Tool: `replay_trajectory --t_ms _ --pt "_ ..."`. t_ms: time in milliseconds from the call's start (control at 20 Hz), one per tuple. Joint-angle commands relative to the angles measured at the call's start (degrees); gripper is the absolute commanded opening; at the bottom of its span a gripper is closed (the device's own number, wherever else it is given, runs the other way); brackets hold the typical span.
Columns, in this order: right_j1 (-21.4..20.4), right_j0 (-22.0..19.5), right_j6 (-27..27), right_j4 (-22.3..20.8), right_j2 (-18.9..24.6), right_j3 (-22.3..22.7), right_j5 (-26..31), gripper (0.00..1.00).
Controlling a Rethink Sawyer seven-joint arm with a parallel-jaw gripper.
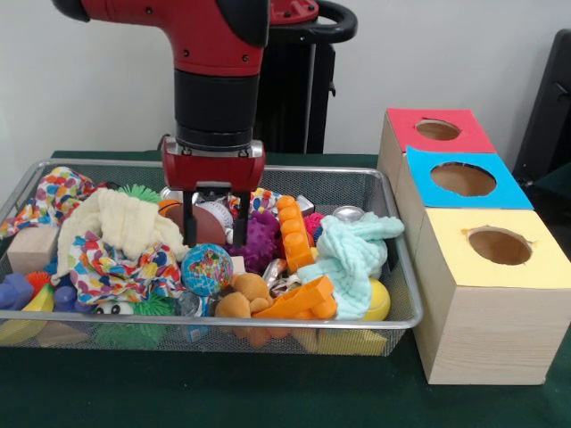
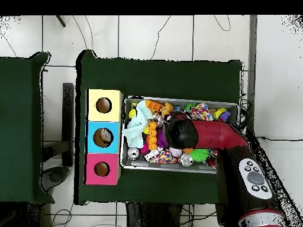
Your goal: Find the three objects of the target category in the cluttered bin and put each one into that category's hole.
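Observation:
My gripper (image 1: 214, 239) reaches down into the wire mesh bin (image 1: 403, 267), near its middle. Its two black fingers (image 1: 190, 225) stand apart on either side of a white ball with red stitching (image 1: 215, 212), with a brown ball (image 1: 204, 230) just below it. The gripper is open. Next to it lie a purple spiky ball (image 1: 261, 239) and a globe-patterned ball (image 1: 206, 268). Three hole-topped boxes stand beside the bin: red (image 1: 406, 125), blue (image 1: 428, 165), yellow (image 1: 446, 230). From overhead the arm (image 2: 201, 135) hides the gripper.
The bin also holds a cream cloth (image 1: 120, 223), a spotted cloth (image 1: 107, 267), a mint cloth (image 1: 350, 254), an orange block chain (image 1: 294, 234), a yellow ball (image 1: 378, 301) and a wooden block (image 1: 31, 248). Overhead, something shows inside the blue box (image 2: 93, 136).

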Motion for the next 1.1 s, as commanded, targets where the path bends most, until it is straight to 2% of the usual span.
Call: replay_trajectory --t_ms 50,200,450,700,1100 --pt "2.2 0.5 -0.6 -3.9 5.7 2.3 -4.0 1.0" --pt "1.2 2.4 -0.5 -6.0 3.0 0.6 -3.9 1.0" --pt "-0.1 2.6 -0.5 -7.1 2.2 0.1 -3.4 1.0" --pt "-0.8 4.6 -0.4 -9.0 -0.7 -1.6 -0.3 1.0" --pt "-0.5 5.9 -0.1 -10.9 -2.8 -3.2 2.2 1.0"
